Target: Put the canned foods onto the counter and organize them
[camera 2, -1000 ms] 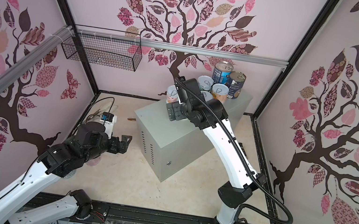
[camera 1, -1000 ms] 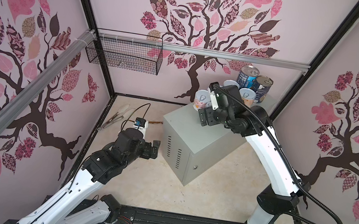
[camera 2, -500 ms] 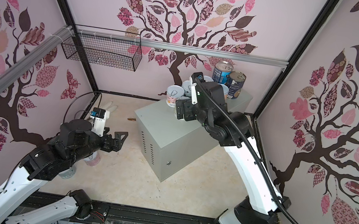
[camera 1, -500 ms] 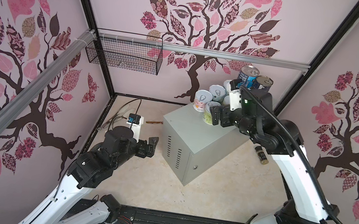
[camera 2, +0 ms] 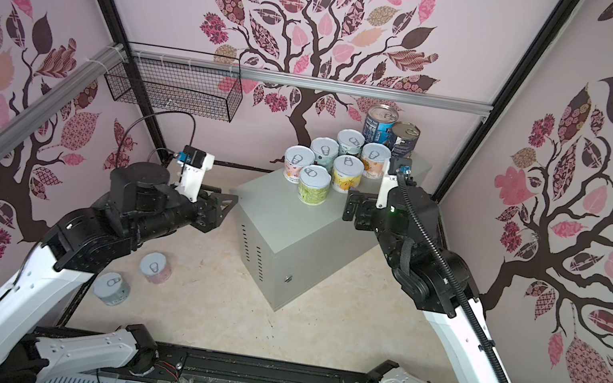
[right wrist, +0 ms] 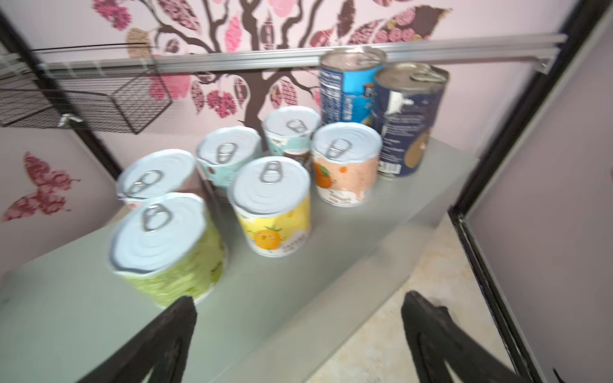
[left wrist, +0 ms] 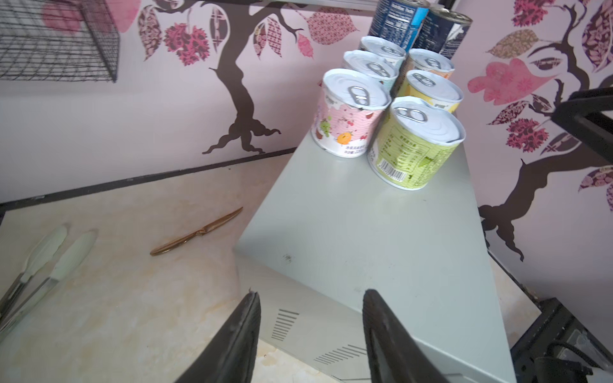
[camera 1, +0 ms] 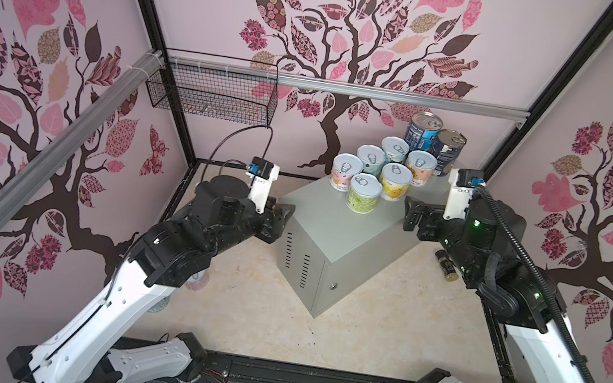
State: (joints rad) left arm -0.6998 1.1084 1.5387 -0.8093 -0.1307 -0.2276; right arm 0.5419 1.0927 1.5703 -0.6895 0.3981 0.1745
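Several short pastel cans and two taller dark blue ones (camera 1: 423, 130) stand grouped at the far end of the grey counter (camera 1: 348, 233). The green can (camera 1: 363, 193) (right wrist: 166, 252) is the nearest of them. Two more short cans, a pink one (camera 2: 155, 267) and a grey-blue one (camera 2: 111, 288), stand on the floor by my left arm. My left gripper (camera 1: 283, 218) (left wrist: 310, 298) hovers at the counter's left edge, jaws apart and empty. Over the counter's right edge, my right gripper (camera 1: 412, 218) (right wrist: 297, 301) is wide open and holds nothing.
A small dark spice jar (camera 1: 446, 266) lies on the floor right of the counter. A gold knife (left wrist: 195, 232) and pale tongs (left wrist: 43, 262) lie on the floor left of it. A black wire basket (camera 1: 212, 90) hangs on the back rail.
My right gripper has drawn back to the right, away from the cans, leaving the green can standing. The left gripper's jaws have narrowed.
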